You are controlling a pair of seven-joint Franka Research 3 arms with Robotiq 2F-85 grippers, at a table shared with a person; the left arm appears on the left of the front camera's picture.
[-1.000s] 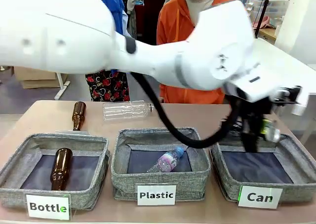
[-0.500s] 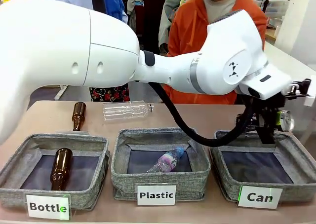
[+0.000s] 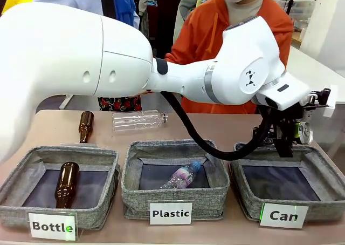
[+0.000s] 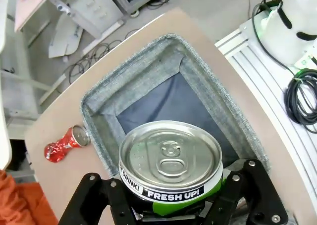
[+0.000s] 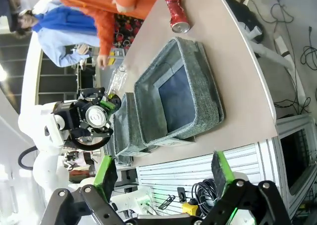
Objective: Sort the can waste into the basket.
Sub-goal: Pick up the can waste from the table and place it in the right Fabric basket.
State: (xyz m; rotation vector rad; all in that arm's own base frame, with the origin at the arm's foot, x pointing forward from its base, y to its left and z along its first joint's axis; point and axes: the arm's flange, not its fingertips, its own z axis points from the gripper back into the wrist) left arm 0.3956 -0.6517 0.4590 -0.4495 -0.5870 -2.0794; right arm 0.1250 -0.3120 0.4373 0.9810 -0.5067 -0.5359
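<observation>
My left gripper (image 3: pixel 289 137) is shut on the black-and-silver can (image 3: pixel 305 133), held sideways above the far part of the grey "Can" basket (image 3: pixel 250 197). In the left wrist view the can (image 4: pixel 171 155) shows its silver top and a green band between the fingers, over the basket (image 4: pixel 143 76) and its dark lining. The crushed red can (image 4: pixel 64 144) lies on the table just outside the basket's far wall. My right gripper (image 5: pixel 163 178) is open off the table's side, looking at the basket (image 5: pixel 203 93) and the red can (image 5: pixel 177 13).
The "Plastic" bin (image 3: pixel 135 194) holds a clear bottle (image 3: pixel 183 176); the "Bottle" bin (image 3: pixel 16 202) holds a brown bottle (image 3: pixel 66 183). Another brown bottle (image 3: pixel 85 126) and a clear bottle (image 3: pixel 137 120) lie behind them. A person in orange (image 3: pixel 215 18) stands at the far side.
My left gripper has shifted right with the can, turning so the can's silver end faces outward. The left arm's elbow has shifted.
</observation>
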